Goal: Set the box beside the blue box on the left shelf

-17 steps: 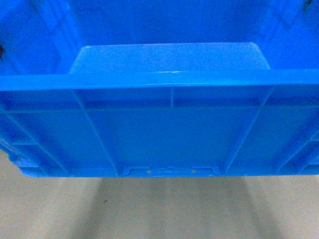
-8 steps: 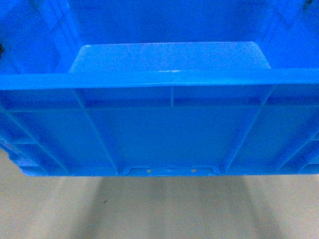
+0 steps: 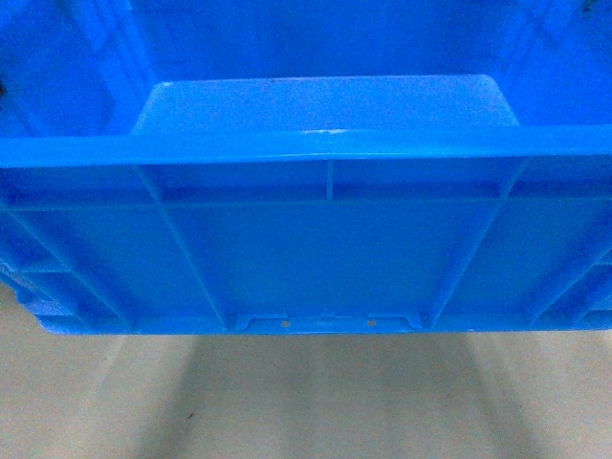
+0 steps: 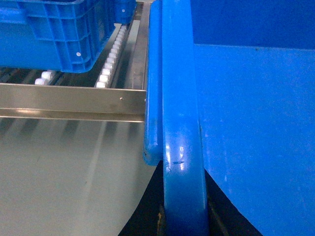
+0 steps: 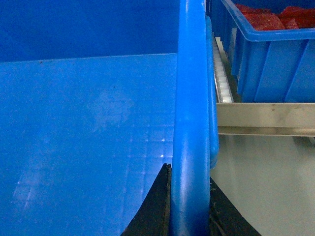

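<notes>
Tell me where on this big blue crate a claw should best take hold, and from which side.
Best on the thick rolled rim of the short end walls, one claw straddling each from above: left claw on the box rim, right claw likewise. The rim is narrow enough to pinch; the ribbed walls are too wide.

I see a bright-blue ribbed plastic crate (image 3: 325,249), white rollers (image 4: 109,69) on grey metal tracks (image 4: 74,101), and red contents (image 5: 268,17) at 1 o'clock.

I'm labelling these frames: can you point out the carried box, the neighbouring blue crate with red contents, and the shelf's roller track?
box (image 3: 325,258): head view, near outer wall.
blue crate with red contents (image 5: 268,64): right wrist view, ribbed side wall.
roller track (image 4: 109,61): left wrist view, white rollers.
</notes>
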`<state>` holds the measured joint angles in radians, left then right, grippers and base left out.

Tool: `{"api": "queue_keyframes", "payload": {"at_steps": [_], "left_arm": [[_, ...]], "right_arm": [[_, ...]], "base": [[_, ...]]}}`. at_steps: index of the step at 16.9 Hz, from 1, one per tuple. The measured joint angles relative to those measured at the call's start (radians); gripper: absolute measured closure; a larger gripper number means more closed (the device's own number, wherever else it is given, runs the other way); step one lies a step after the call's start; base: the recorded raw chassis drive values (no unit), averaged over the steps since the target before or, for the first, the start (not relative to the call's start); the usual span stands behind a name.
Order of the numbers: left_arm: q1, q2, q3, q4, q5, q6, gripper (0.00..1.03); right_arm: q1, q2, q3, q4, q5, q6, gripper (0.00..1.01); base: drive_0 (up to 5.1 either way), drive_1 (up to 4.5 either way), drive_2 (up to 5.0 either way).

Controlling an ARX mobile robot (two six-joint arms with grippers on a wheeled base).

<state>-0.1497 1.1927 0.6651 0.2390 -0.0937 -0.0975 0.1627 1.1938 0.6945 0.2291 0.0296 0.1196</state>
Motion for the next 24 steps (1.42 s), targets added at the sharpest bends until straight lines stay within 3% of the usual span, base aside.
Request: {"api": "queue_keyframes", "payload": {"at_steps": [24], "left_arm": [[-0.001,0.0,0.0,0.002,0.0,0.0,0.97]], "right_arm": [[0.0,0.0,0.0,0.002,0.0,0.0,0.93]], "base": [[0.1,4.3,-4.2]]}}
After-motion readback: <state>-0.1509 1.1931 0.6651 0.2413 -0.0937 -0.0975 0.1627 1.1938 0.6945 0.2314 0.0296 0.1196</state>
